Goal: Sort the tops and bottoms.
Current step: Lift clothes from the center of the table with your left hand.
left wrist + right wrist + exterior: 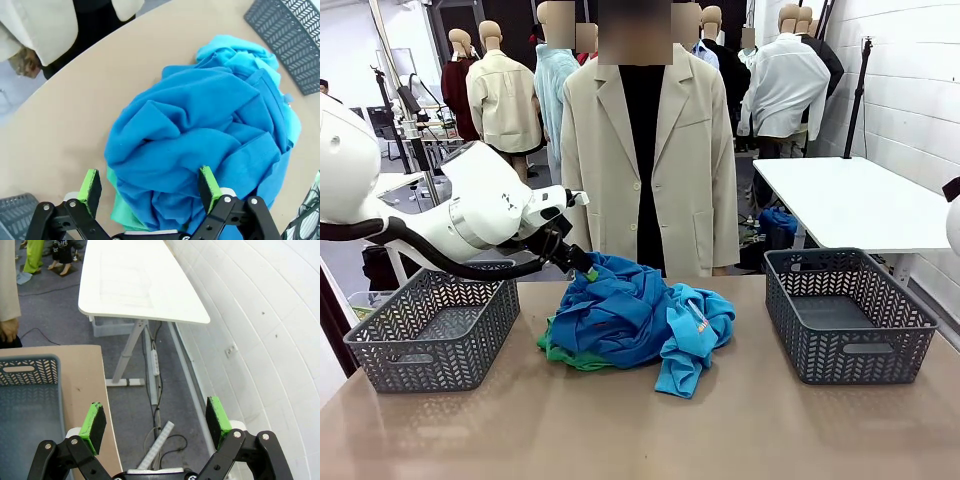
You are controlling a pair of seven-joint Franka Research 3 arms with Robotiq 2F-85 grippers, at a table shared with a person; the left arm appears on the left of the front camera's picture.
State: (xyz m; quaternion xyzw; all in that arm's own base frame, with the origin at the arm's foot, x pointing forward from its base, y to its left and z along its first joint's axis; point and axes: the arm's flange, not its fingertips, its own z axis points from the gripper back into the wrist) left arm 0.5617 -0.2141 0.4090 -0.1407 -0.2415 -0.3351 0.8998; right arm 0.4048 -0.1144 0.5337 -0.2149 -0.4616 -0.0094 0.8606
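Observation:
A heap of clothes lies mid-table. The tops (pixel 620 310) are royal blue, with a sky blue one (pixel 695 335) at the heap's right. A bright green bottom (pixel 570 357) peeks out under the left edge. My left gripper (pixel 582 265) hovers at the heap's back left. In the left wrist view that gripper (pixel 150 185) is open just above the royal blue tops (pixel 200 130), with the green bottom (pixel 120 210) below it and the sky blue top (pixel 240 55) farther off. My right gripper (pixel 156 420) is open and holds nothing, off the table's right end over the floor.
One grey basket (pixel 430 330) stands at the table's left and another (pixel 845 315) at its right; the right one's corner (pixel 25 405) shows in the right wrist view. A person in a beige coat (pixel 650 150) stands at the far edge. Behind is a white table (pixel 850 200).

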